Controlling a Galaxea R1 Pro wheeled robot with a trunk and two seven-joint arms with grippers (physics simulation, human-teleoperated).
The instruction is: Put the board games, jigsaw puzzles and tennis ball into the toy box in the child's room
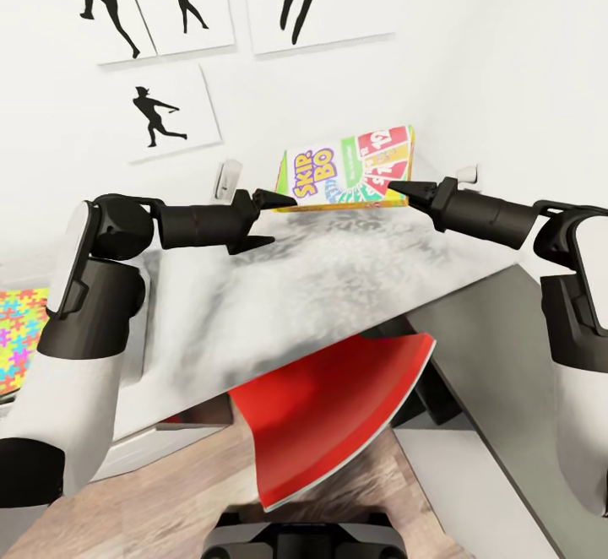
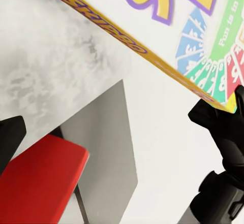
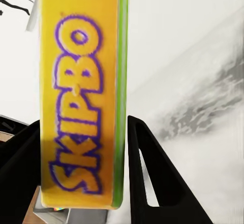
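Observation:
A white and green "Skip-Bo" board game (image 1: pixel 350 172) hangs tilted on edge above the back of the light-grey table (image 1: pixel 338 280), close to the wall. My right gripper (image 1: pixel 395 189) is shut on its lower right corner. In the right wrist view the yellow lettered edge (image 3: pixel 81 107) sits between the two black fingers (image 3: pixel 147 173). My left gripper (image 1: pixel 281 219) is open at the box's lower left corner, its upper finger by that corner. The left wrist view has the box (image 2: pixel 168 36) overhead and the right gripper (image 2: pixel 213 117) on it. One jigsaw puzzle (image 1: pixel 17 335) lies far left. The toy box is partly in view behind my left arm; the tennis ball is out of view.
A red chair (image 1: pixel 338 407) is tucked under the table's front edge. The lower dark-grey top (image 1: pixel 490 339) joins on the right. Black sports-silhouette pictures (image 1: pixel 169 111) hang on the white wall behind, and a wall socket (image 1: pixel 226 177) sits just above the tabletop.

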